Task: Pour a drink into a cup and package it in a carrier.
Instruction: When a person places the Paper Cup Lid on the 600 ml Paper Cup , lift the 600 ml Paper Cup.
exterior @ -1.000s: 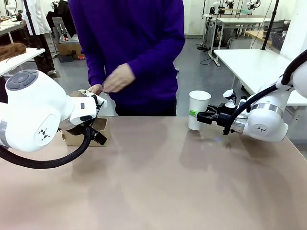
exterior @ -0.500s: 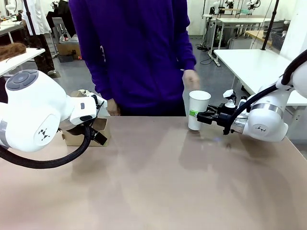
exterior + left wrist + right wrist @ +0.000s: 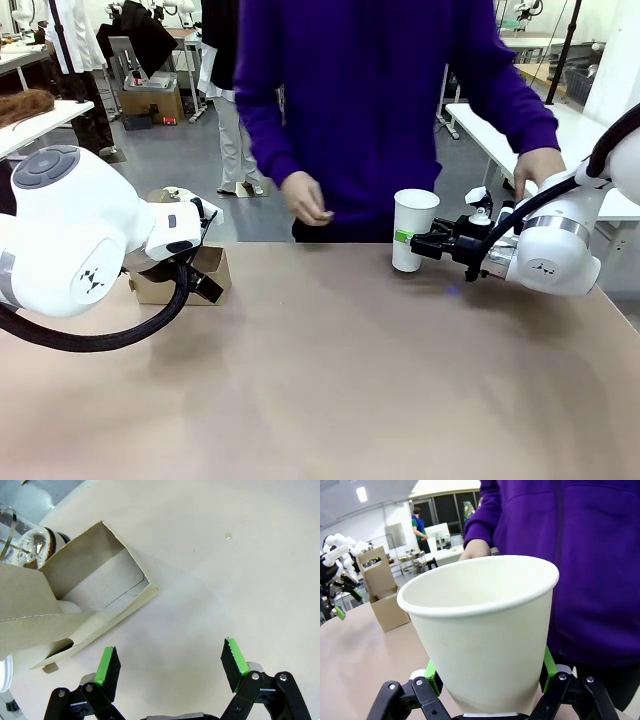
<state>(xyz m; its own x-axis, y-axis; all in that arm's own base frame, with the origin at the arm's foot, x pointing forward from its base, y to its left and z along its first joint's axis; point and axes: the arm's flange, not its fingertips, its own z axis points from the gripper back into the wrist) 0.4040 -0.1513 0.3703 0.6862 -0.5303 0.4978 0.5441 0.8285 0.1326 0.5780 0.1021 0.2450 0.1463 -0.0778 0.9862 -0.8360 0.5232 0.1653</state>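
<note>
The tall white paper cup (image 3: 414,229) stands upright at the table's far right, and my right gripper (image 3: 428,243) is shut on its lower part. In the right wrist view the cup (image 3: 485,630) looks empty, with green pads (image 3: 433,672) pressed on both sides. The brown cardboard carrier (image 3: 170,285) sits at the far left, partly hidden by my left arm. My left gripper (image 3: 171,662) hangs open just beside the carrier (image 3: 100,592), with bare table between its fingers. A clear glass vessel with a metal band (image 3: 27,542) peeks from behind the carrier; I cannot tell whether it holds the drink.
A person in a purple top stands at the far edge, one hand (image 3: 305,200) near the table and the other hand (image 3: 540,165) over the white side table (image 3: 500,125) at the right. The broad tan tabletop (image 3: 320,380) lies between my arms.
The person has stepped towards the right and stretched a hand out over the side table behind my right arm. Both arms and the cup have stayed where they were.
</note>
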